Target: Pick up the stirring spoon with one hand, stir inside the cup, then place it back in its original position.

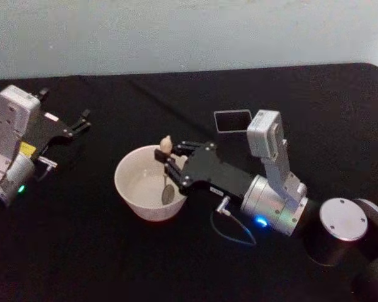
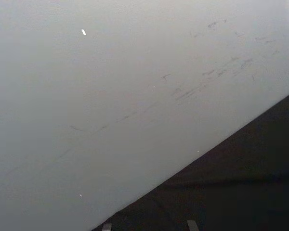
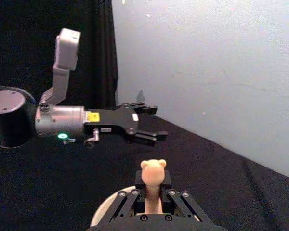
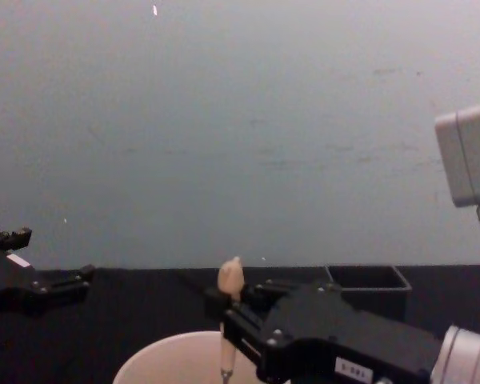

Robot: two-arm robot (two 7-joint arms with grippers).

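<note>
Spoon in the cup — right claw holds it

The right claw [image 1: 170, 165] is clenched on the cream handle of the stirring spoon [image 1: 166, 145]. The spoon stands upright with its little metal bowl down inside the pale cup [image 1: 123, 168] on the black desk [image 1: 113, 251]. The dark grey holder [image 1: 233, 119] sits farther back, apart from the cup. The left claw [image 1: 86, 121] rests far left — fingers spread.
</note>
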